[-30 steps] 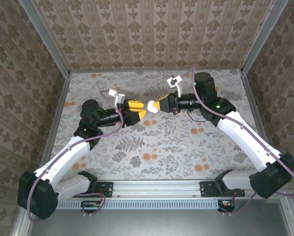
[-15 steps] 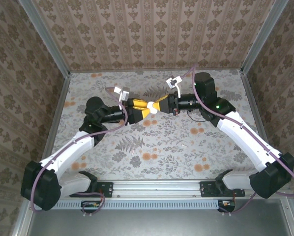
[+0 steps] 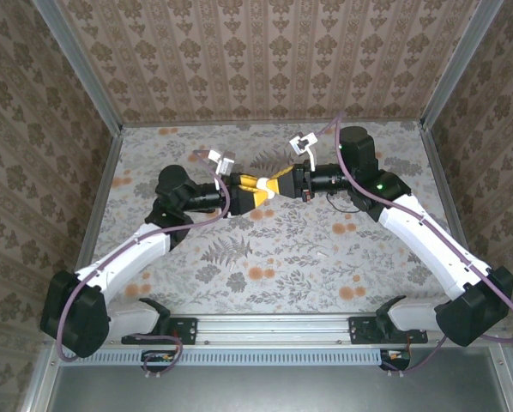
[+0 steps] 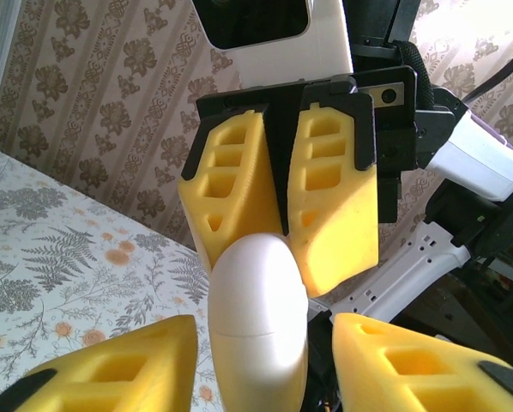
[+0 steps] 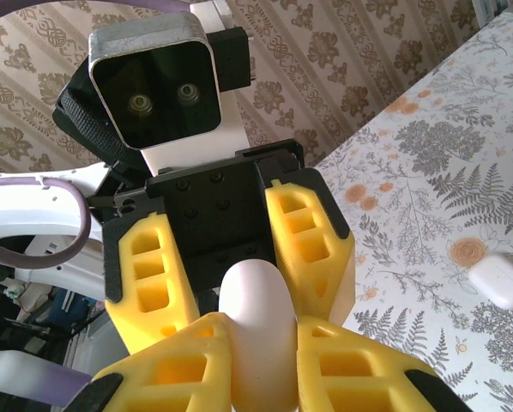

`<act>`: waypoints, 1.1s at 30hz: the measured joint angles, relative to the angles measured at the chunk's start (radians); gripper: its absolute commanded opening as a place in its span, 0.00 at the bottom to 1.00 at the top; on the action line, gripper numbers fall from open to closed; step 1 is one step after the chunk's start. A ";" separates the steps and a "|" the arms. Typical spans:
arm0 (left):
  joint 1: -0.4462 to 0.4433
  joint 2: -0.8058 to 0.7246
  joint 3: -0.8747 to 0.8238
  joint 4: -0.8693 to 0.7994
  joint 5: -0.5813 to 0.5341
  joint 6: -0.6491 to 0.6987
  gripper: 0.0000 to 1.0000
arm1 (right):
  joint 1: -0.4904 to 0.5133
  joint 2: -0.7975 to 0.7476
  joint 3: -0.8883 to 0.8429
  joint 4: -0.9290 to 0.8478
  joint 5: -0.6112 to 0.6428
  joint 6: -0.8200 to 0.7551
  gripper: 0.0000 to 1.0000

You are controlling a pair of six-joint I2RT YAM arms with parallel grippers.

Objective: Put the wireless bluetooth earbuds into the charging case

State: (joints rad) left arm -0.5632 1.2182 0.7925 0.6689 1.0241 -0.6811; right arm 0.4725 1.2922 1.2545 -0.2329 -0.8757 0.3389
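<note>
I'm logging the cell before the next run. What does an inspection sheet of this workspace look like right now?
Surface: floral table, flat.
Job's things: white case held in mid-air between the two arms; small white piece lying on the table, possibly an earbud, too small to tell.
Clutter: nothing seen.
Grippers: right gripper shut on the white case; left gripper open, its fingers on either side of the case with gaps showing.
Cables: purple cables run along the arms, away from the fingers.
Surroundings: patterned walls on three sides; metal rail at the near edge.
</note>
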 measured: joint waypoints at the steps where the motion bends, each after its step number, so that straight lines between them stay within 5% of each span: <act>1: 0.000 0.000 0.000 0.002 0.001 0.000 0.39 | 0.000 0.000 0.000 0.000 -0.001 0.000 0.11; 6: 0.000 0.014 0.003 0.005 0.011 0.000 0.32 | 0.000 0.000 0.000 0.000 -0.001 0.000 0.11; 10: 0.001 0.018 0.006 0.003 0.026 -0.003 0.11 | 0.000 0.001 0.000 0.001 -0.003 -0.003 0.13; 13: 0.002 0.018 0.010 -0.010 0.028 0.003 0.01 | -0.003 0.001 0.000 0.003 -0.005 -0.003 0.24; 18: 0.001 0.015 0.018 -0.062 0.026 0.061 0.00 | -0.002 0.007 0.000 -0.004 0.004 0.002 0.34; 33: -0.003 -0.057 -0.012 -0.243 -0.036 0.230 0.00 | -0.033 0.068 0.003 -0.003 0.034 0.050 0.37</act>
State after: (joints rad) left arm -0.5663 1.1614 0.7803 0.4255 0.9878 -0.4515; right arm 0.4393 1.3602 1.2579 -0.2359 -0.8413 0.3893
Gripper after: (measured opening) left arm 0.137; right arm 0.370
